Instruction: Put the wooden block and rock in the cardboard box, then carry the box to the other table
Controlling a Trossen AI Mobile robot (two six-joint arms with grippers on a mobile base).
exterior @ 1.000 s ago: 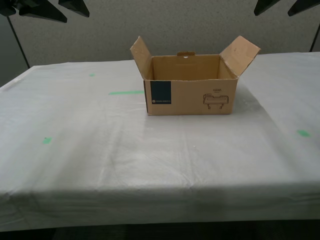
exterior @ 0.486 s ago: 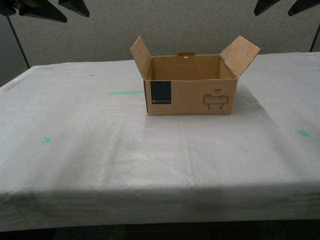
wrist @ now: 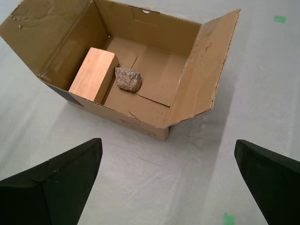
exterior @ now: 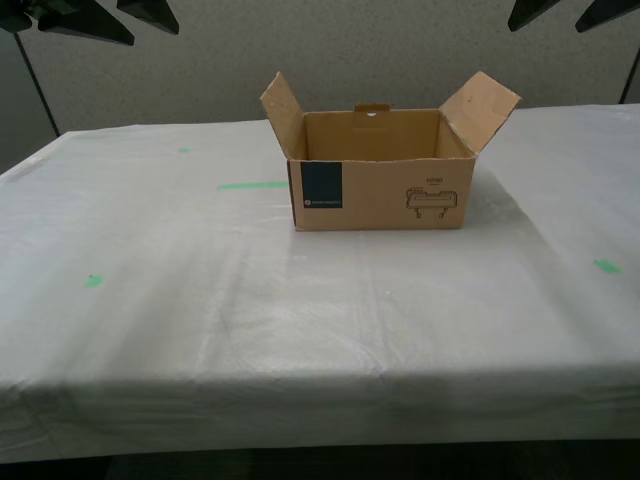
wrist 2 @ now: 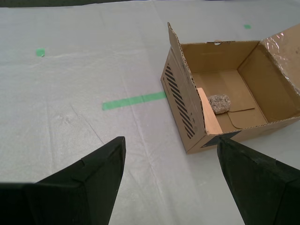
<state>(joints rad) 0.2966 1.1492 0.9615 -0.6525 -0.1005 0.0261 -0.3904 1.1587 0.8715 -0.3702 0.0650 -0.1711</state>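
The cardboard box (exterior: 385,195) stands open on the other table (exterior: 300,330), which is covered by a white sheet. Inside the box (wrist: 154,33) the wooden block (wrist: 93,75) stands against the front wall, and the rock (wrist: 128,78) lies on the floor touching it. The exterior view hides both behind the front wall. My first gripper (wrist: 166,144) is open and empty, held above and in front of the box. My second gripper (wrist 2: 171,138) is also open and empty, beside the box's striped side (wrist 2: 180,108). From here the block (wrist 2: 208,117) and rock (wrist 2: 219,103) also show.
Green tape marks sit on the sheet: a strip (exterior: 252,185) beside the box and small squares (exterior: 93,281) (exterior: 606,266). The table's front edge (exterior: 320,385) runs across the exterior view. Dark fingers (exterior: 90,20) (exterior: 600,10) show in its top corners. A grey partition (exterior: 380,40) stands behind.
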